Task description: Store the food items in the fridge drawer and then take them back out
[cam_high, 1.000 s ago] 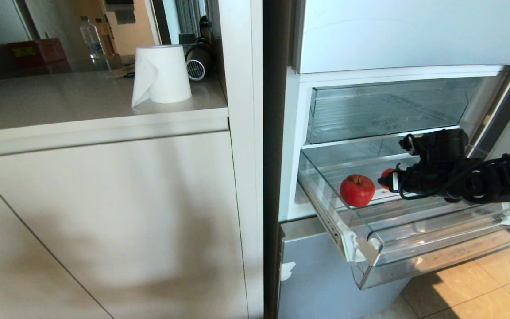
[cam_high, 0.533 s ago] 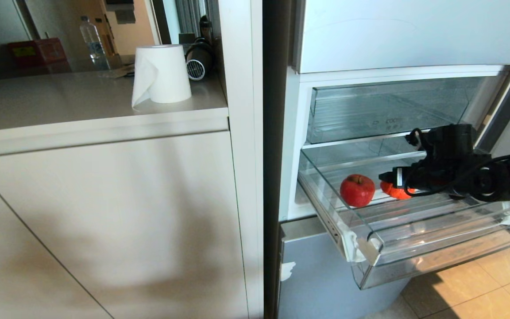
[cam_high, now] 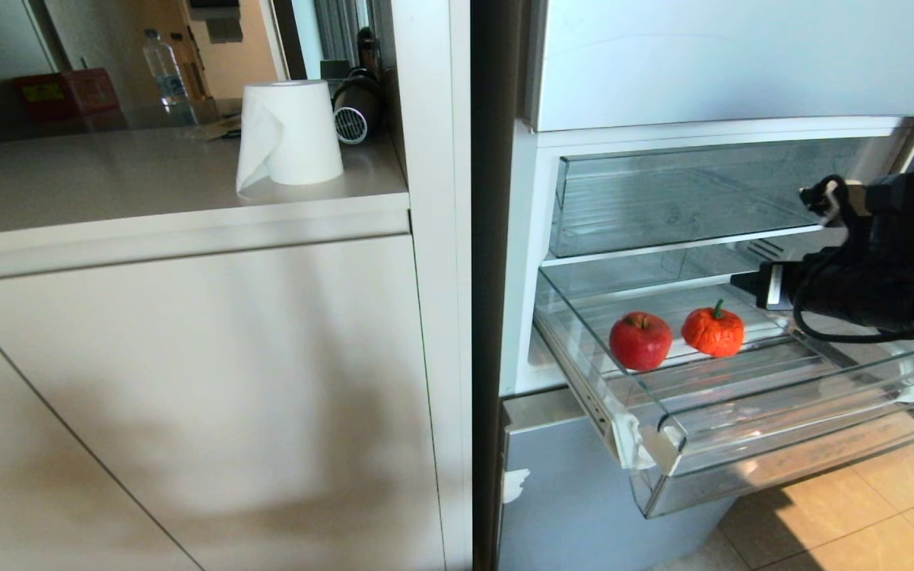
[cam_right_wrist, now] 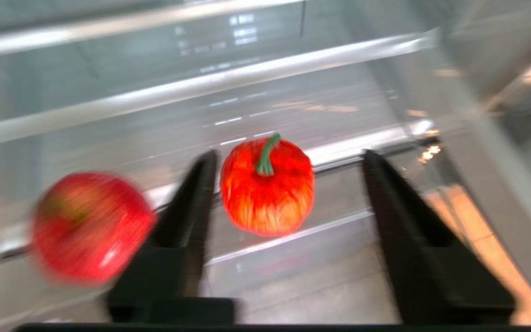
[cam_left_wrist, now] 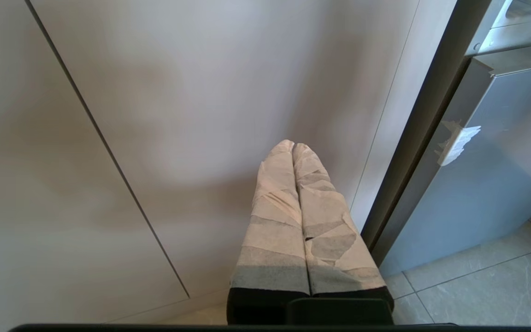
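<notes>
Pulling back and up from the drawer [cam_high: 663, 444], right gripper [cam_right_wrist: 288, 161] is now standing apart w/ jaws wide, holding nothing. Apple [cam_high: 640, 341] and pumpkin [cam_high: 712, 331] are sitting side by side inside. Left gripper [cam_left_wrist: 293, 147] is hanging closed by the cabinet [cam_left_wrist: 178, 92].

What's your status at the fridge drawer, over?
Right gripper open, empty, above fridge drawer. Left gripper shut, parked by cabinet. Apple and orange-red fruit lie apart in drawer. Nothing in the way.
</notes>
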Controlling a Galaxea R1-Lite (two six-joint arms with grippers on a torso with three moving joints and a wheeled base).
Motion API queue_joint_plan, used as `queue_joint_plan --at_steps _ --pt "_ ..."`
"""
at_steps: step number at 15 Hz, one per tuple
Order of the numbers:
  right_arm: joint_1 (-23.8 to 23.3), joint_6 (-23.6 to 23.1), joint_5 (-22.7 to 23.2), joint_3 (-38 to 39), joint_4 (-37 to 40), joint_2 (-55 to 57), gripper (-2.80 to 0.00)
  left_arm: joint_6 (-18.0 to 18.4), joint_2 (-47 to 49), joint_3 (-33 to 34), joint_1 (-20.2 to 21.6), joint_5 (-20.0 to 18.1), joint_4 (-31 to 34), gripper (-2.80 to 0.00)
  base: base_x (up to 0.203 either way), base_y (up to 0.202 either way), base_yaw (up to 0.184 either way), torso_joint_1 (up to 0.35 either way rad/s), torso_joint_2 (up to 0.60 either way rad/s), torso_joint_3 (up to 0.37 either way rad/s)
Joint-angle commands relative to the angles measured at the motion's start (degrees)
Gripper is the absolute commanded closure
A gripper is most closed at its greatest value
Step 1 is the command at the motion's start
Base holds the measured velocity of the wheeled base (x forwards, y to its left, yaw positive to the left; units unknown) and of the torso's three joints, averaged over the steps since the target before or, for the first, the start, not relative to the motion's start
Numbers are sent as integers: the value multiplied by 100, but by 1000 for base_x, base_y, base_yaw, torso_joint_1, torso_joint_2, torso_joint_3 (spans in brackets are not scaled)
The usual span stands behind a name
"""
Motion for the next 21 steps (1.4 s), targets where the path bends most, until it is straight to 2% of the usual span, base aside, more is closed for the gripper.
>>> queue_joint_plan --at_steps 1,7,12,15,17,19,21 --pt "-5 41 -8 388 -15 -983 0 0 8 7 0 5 3 0 0 0 0 0 0 0" --pt "-8 186 -172 1748 3 -3258 0 0 8 -1 0 5 3 0 0 0 0 0 0 0" --pt "-98 327 -378 2645 24 -4305 0 0 8 -1 0 5 3 0 0 0 0 0 0 0" --pt "-396 348 -400 3006 28 -4777 0 0 8 0 0 5 3 0 0 0 0 0 0 0" --pt "-541 402 -788 3337 31 -4922 0 0 8 -1 0 5 3 0 0 0 0 0 0 0" --pt "-972 513 -957 3594 9 -4926 0 0 8 -1 0 5 3 0 0 0 0 0 0 0" --pt "-1642 544 -906 3743 5 -4926 0 0 8 -1 0 5 3 0 0 0 0 0 0 0"
